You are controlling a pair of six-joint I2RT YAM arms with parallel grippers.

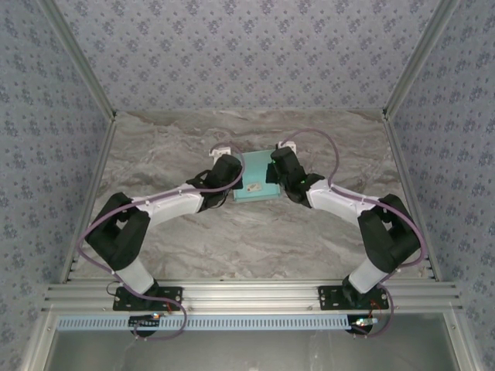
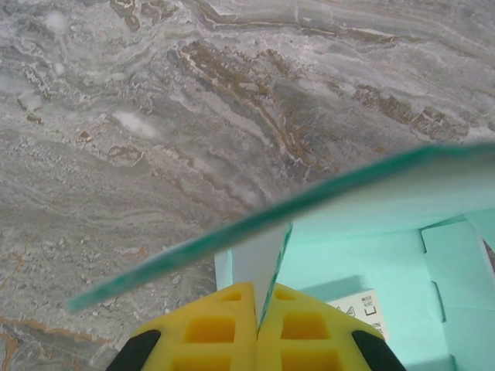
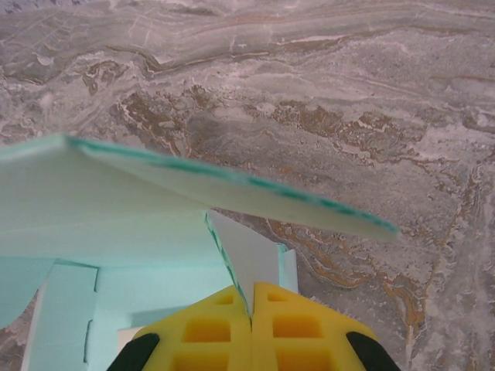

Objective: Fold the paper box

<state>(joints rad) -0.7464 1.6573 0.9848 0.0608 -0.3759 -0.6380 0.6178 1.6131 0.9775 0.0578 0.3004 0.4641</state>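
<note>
The paper box (image 1: 255, 184), pale turquoise card, lies in the middle of the marble table between both arms. My left gripper (image 1: 225, 152) is at its left end and my right gripper (image 1: 287, 145) at its right end. In the left wrist view the yellow left gripper (image 2: 257, 303) is shut on an upright side flap of the paper box (image 2: 363, 263), with a long panel edge crossing above. In the right wrist view the right gripper (image 3: 252, 303) is shut on the opposite upright flap of the paper box (image 3: 116, 224), under a raised panel.
A small white printed tag (image 2: 362, 307) lies on the box floor. Patterned walls enclose the marble table (image 1: 193, 239) on three sides, and an aluminium rail (image 1: 247, 294) runs along the near edge by the arm bases.
</note>
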